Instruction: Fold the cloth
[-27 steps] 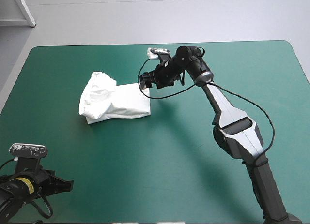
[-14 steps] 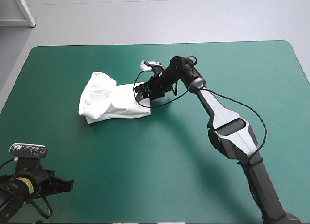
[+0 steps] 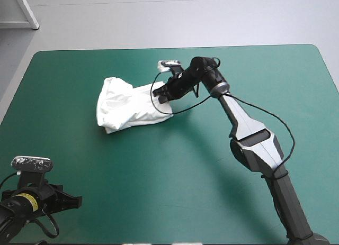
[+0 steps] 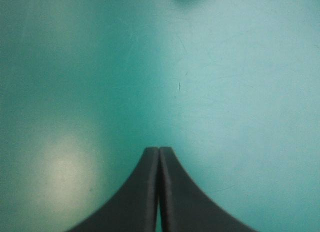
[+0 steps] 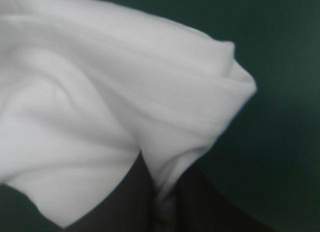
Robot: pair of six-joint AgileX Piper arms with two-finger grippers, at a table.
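T-shirt: the white, short-sleeved fabric T-shirt lies as a folded, puffy bundle left of the bench's middle, nearer the far edge. Its left end bulges and its right end narrows to a corner.
Right gripper: the right gripper, with two broad black curved fingers, sits at the bundle's right end. Its wrist view shows the fingers all but together with a fold of the white sheet pinched between them, so it is clamped on the T-shirt.
What changed: just before, the bundle lay a little further left and squarer to the bench's edges, and the right gripper was coming down onto its right end. Now the whole bundle has shifted slightly right and toward the far edge, and its right corner is drawn up toward the gripper.
Meaning for the task: the grasp looks secure and the pull has begun. The folding seems far along, so this is probably a last fold-over or a repositioning of the bundle.
Risk: dragging by one corner could slide the layers apart and loosen the fold.
Left gripper: the left gripper has its black fingers together in a pointed arch and holds nothing. It is at the near left corner, well apart from the T-shirt.
Bench: the flat bench with its teal-green cover is bare under the left gripper.
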